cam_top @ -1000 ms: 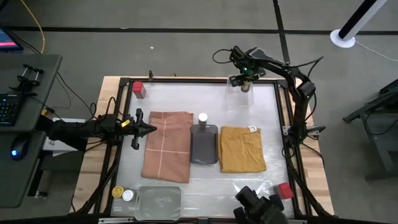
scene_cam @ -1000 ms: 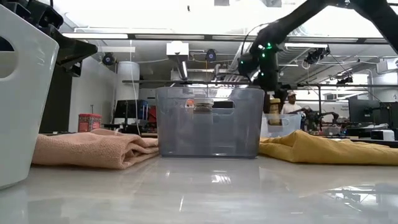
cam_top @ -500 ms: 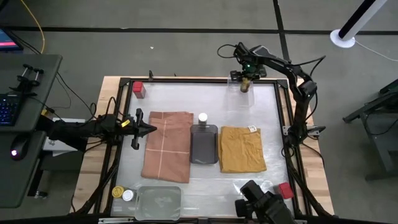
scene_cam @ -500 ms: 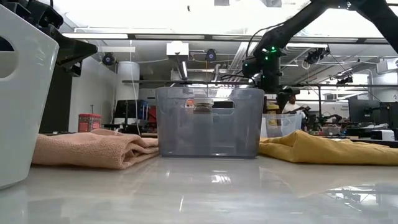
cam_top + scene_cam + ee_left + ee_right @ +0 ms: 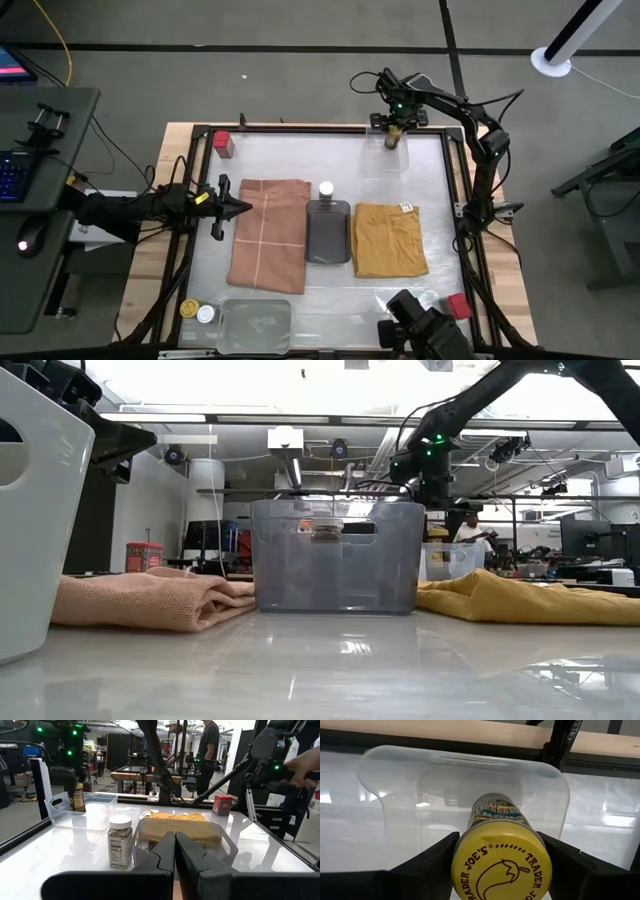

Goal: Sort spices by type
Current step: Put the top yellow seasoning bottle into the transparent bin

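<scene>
Six spices: you can find them all from above, scattered around your table [image 5: 270, 145].
Right gripper [image 5: 394, 126]: at the far edge, over the clear tray [image 5: 395, 775]; its fingers [image 5: 427, 862] pinch a yellow-capped jar [image 5: 501, 861] from both sides (cap toward your wrist camera), held upright above that tray.
Left gripper [image 5: 228, 209]: waiting at the left side beside the pink cloth [image 5: 268, 233], fingers [image 5: 165, 852] pressed together.
White-capped jar [image 5: 325, 189]: standing upright just beyond the dark grey tray [image 5: 328, 233], between the two cloths.
Red tin [image 5: 222, 143]: far-left corner.
Second red tin [image 5: 459, 305]: near-right corner.
Near-left corner: another yellow-capped jar [image 5: 188, 309] and a white-capped one [image 5: 206, 314], side by side next to a second clear tray [image 5: 256, 325].
Mustard cloth [image 5: 389, 239]: right of the grey tray.
</scene>
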`<action>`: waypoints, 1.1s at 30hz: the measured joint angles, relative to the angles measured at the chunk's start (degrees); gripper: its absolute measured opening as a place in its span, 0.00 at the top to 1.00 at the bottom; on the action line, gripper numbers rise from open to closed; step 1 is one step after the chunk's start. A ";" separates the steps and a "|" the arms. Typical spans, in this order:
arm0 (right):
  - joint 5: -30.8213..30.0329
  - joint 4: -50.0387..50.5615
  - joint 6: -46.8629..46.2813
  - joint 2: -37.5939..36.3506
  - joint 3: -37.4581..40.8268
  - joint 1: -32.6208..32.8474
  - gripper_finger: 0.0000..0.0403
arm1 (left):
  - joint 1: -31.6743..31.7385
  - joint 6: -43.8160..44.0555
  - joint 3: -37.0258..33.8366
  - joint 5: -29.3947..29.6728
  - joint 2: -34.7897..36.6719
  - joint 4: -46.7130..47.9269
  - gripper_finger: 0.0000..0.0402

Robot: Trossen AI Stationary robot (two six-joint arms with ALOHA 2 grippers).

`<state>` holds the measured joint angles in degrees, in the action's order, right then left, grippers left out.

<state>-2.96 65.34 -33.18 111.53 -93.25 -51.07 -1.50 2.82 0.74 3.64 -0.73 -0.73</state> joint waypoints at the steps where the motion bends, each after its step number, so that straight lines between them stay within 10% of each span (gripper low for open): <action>1: 0.00 -0.35 0.21 0.00 0.00 0.00 0.40 | 0.02 0.00 0.01 -0.02 -0.02 0.02 1.00; 22: -1.22 -1.31 -4.23 -0.02 0.00 0.00 0.39 | 0.01 0.00 0.00 0.00 -0.01 0.01 1.00; 33: -2.52 -0.89 -4.13 -0.09 0.00 0.00 0.22 | 0.01 -0.01 0.00 0.00 0.00 0.01 1.00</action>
<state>-5.49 64.45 -37.31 111.44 -93.25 -51.07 -1.49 2.81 0.74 3.64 -0.73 -0.72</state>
